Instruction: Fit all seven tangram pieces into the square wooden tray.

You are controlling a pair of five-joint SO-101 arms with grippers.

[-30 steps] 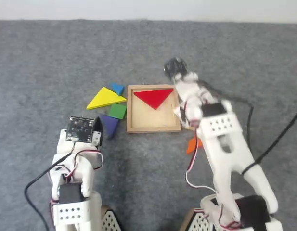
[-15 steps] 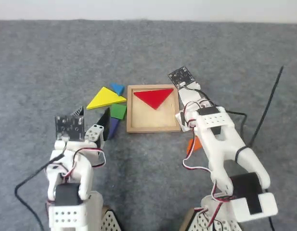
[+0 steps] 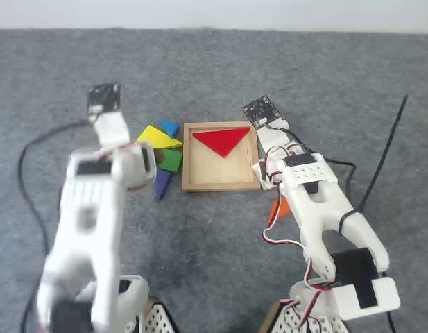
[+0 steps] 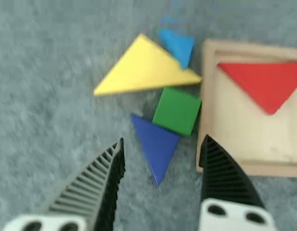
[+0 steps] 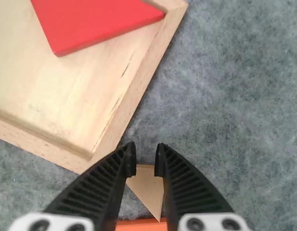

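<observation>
1. Wooden tray (image 3: 220, 179): lies on the grey carpet between the arms and holds one red triangle (image 3: 220, 141) at its far edge.
2. Loose pieces, left of the tray: yellow triangle (image 3: 152, 139), light blue triangle (image 3: 170, 127), green square (image 3: 170, 160) (just beside the rim) and dark blue triangle (image 3: 161, 182).
3. Orange piece (image 3: 277, 208): lies on the carpet to the right of the tray, partly under the right arm.
4. Left gripper (image 4: 164, 141): jaws spread wide and empty, above the dark blue triangle.
5. Right gripper (image 5: 145, 145): jaws nearly closed, just off the tray's corner.

pale matt wooden tray (image 3: 220, 182), grey felt-like mat (image 3: 338, 83)
</observation>
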